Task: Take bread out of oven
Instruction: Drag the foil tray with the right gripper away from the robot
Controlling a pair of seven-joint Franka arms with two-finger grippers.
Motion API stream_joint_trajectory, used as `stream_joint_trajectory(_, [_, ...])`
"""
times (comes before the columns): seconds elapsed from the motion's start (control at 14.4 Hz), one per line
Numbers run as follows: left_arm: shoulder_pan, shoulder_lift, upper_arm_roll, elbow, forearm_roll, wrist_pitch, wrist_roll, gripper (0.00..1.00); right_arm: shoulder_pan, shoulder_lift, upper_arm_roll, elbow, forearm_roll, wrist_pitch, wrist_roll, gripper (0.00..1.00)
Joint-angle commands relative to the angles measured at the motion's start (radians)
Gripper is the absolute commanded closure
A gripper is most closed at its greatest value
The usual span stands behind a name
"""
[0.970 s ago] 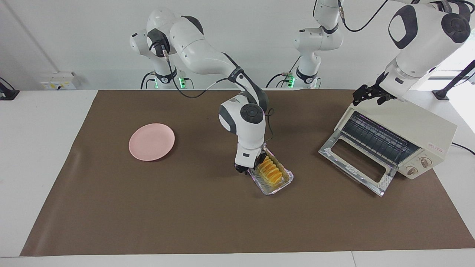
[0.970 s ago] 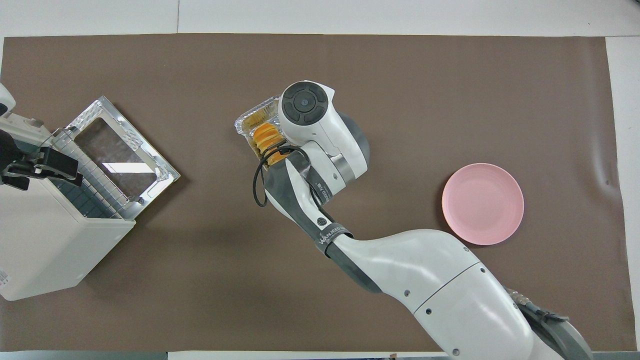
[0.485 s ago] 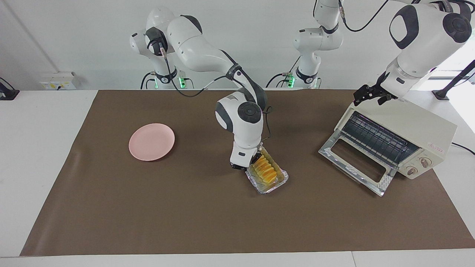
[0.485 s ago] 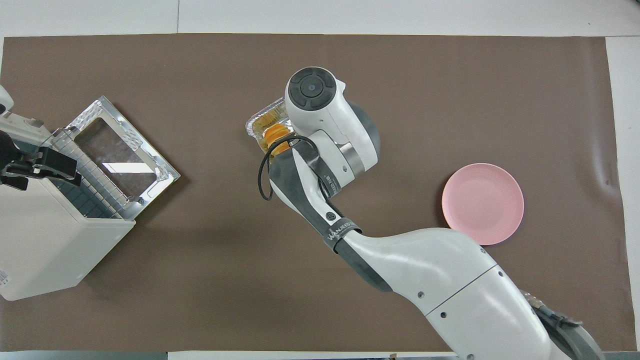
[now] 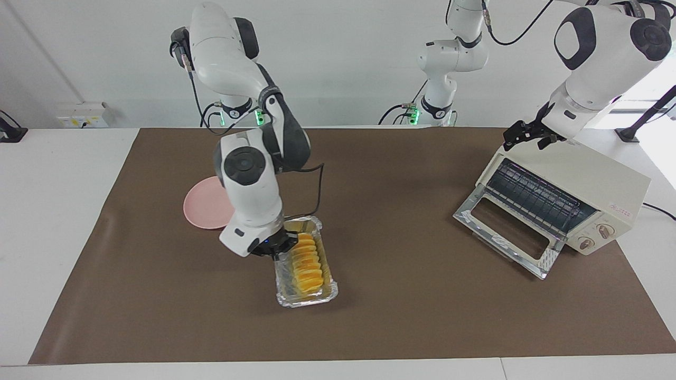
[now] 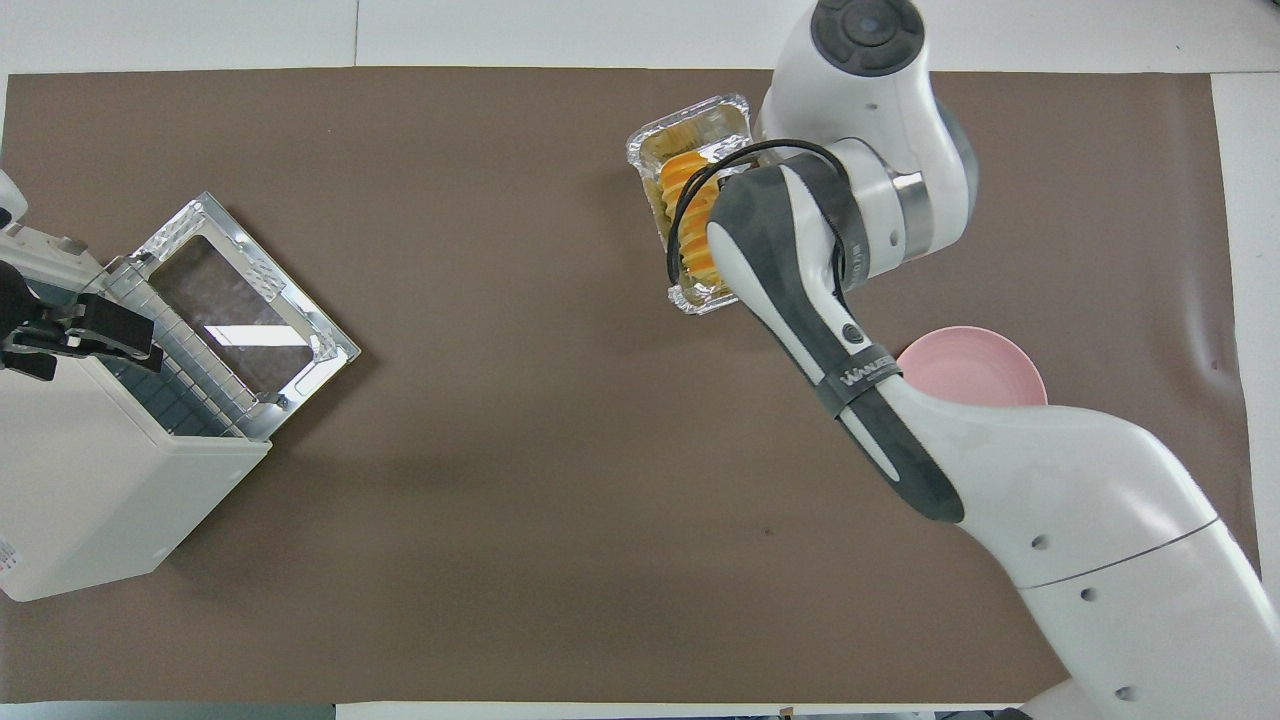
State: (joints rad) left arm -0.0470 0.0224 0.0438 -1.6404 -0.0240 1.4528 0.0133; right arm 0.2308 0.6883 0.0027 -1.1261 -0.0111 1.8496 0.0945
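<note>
The bread (image 5: 305,261) is seen lying in a crinkled silver foil tray (image 5: 281,293), low and a little left of centre in the facing view, near the top centre of the overhead view. It is outside the oven (image 5: 575,195), which sits at the right of the facing view and at the left edge of the overhead view. The oven's glass drop door (image 5: 507,232) is folded down onto the brown mat (image 5: 422,316) covering the counter (image 5: 53,211), and the wire rack (image 5: 533,198) is exposed in the opening.

The right end effector (image 5: 274,247) is placed at the edge of the foil tray on the pink plate's side, at its end nearer the robots. It appears closed on the tray's rim, though the fingers themselves are largely hidden under the wrist. The tray is lifted off the mat.

The pink plate (image 5: 203,211) is found left of centre in the facing view, partly covered by the right arm; in the overhead view only its upper arc (image 6: 985,355) shows at right of centre.

The left end effector (image 5: 523,137) is held over the top corner of the oven at the upper right of the facing view, at the left edge of the overhead view (image 6: 70,335). Its fingers are wide open, with nothing between them.
</note>
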Motion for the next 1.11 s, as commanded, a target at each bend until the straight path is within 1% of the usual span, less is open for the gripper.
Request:
stream_joint_trajectory(0.0, [-0.001,-0.022,0.005,-0.016,-0.01,0.011,0.007,0.0,-0.134,0.01,0.017,-0.001,0.023,0.025,-0.181,1.0])
stream_joint_trajectory(0.21, [-0.001,-0.022,0.005,-0.016,-0.01,0.011,0.007,0.0,-0.227,0.014,0.017,-0.046,0.028,0.14,-0.233,1.0])
stream_joint_trajectory(0.48, [-0.001,-0.022,0.005,-0.016,-0.01,0.011,0.007,0.0,-0.269,0.013,0.019,-0.135,0.033,0.221,-0.233,1.0])
stream_joint_trajectory(0.62, [-0.001,-0.022,0.005,-0.016,-0.01,0.011,0.005,0.0,-0.272,0.002,0.017,-0.182,0.059,0.262,-0.233,1.0])
stream_joint_trajectory(0.76, [-0.001,-0.022,0.005,-0.016,-0.01,0.011,0.007,0.0,-0.271,-0.01,0.014,-0.219,0.056,0.296,-0.233,1.0])
stream_joint_trajectory(0.83, [-0.001,-0.022,0.005,-0.016,-0.01,0.011,0.005,0.0,-0.272,-0.018,0.014,-0.233,0.053,0.296,-0.243,0.14])
stream_joint_trajectory(0.9, [-0.001,-0.022,0.005,-0.016,-0.01,0.011,0.007,0.0,-0.271,-0.021,0.013,-0.235,0.046,0.283,-0.271,0.0])
stream_joint_trajectory(0.97, [-0.001,-0.022,0.007,-0.016,-0.01,0.011,0.007,0.0,-0.271,-0.024,0.01,-0.235,0.042,0.269,-0.288,0.0])
stream_joint_trajectory(1.04, [-0.001,-0.022,0.005,-0.016,-0.01,0.011,0.007,0.0,-0.271,-0.033,0.008,-0.228,0.03,0.229,-0.295,0.0])
